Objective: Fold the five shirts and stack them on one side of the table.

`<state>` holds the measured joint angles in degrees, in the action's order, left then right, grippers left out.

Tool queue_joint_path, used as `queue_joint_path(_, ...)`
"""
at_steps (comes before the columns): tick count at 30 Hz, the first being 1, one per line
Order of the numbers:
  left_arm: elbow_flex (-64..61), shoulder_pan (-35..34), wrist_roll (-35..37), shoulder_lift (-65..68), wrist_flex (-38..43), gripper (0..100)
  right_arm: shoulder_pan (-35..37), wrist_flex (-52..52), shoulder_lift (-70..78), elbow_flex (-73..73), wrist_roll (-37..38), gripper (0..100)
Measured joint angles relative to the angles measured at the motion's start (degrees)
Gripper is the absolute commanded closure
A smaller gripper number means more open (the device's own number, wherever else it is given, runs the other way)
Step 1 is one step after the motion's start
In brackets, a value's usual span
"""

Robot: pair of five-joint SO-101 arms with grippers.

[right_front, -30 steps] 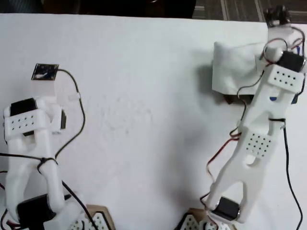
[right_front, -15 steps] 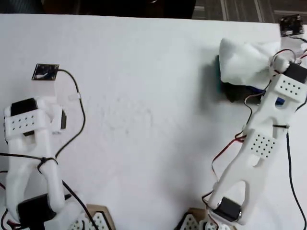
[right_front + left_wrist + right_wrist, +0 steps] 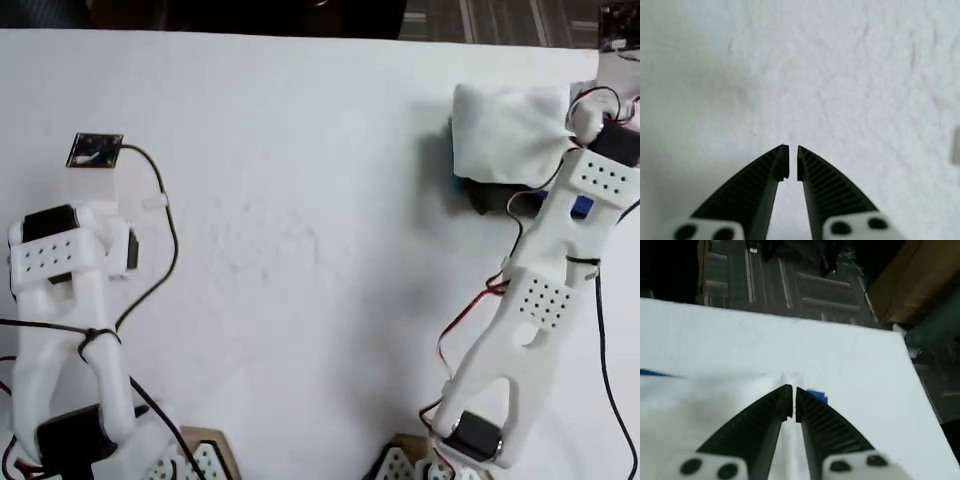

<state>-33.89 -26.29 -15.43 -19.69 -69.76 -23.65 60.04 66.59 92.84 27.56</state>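
The work stands at the stacking end of the task. A folded white shirt (image 3: 505, 135) lies on top of a pile (image 3: 478, 195) of darker shirts at the far right corner of the table (image 3: 300, 150), with a blue edge (image 3: 816, 396) showing just beside it. The right gripper (image 3: 790, 401) is down at the shirt's outer edge, its jaws drawn to a thin slit with what looks like a pinch of white cloth between the tips – so it seems to be holding the shirt while settling it on the pile. The left gripper (image 3: 790, 162) hangs over bare table on the near left, its jaws closed to a narrow gap and empty, well apart from the shirts. The shirt sits slightly askew and overhangs the darker ones beneath, so the next move likely calls for a gentle release – opening without dragging the fold loose – and perhaps a small nudge to square the top shirt with the pile.
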Motion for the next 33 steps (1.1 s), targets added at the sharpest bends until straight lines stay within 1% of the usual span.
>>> queue_joint_path(3,0.0,-0.09,0.0,0.0,0.0,94,-0.26,-3.52,4.31,-0.09,-0.09,98.0)
queue_joint_path(8,0.0,-0.09,0.0,0.0,0.0,94,-2.11,-4.66,9.32,-0.09,-0.18,98.0)
queue_joint_path(14,0.0,0.0,0.0,0.0,0.0,94,-3.96,-4.66,9.67,-0.09,-0.26,98.0)
queue_joint_path(17,0.0,-0.09,0.0,0.0,-1.23,94,-4.04,-3.96,7.74,-0.09,-0.62,98.0)
queue_joint_path(22,4.57,0.0,0.0,-0.09,-6.77,94,-4.04,0.62,-1.23,-0.09,-7.82,97.8)
queue_joint_path(24,7.74,0.0,0.0,-0.35,-9.93,94,-4.04,2.81,-5.1,-0.09,-9.93,97.8)
queue_joint_path(27,12.04,0.0,0.0,-2.64,-15.21,94,-1.85,9.14,-10.64,-0.09,-10.9,97.8)
queue_joint_path(30,13.36,0.0,0.09,-9.32,-18.64,94,2.55,18.99,-16.79,-0.09,-10.9,97.8)
queue_joint_path(33,12.13,1.41,-1.67,-19.43,-19.96,94,8.44,31.3,-23.65,-0.09,-10.9,98.0)
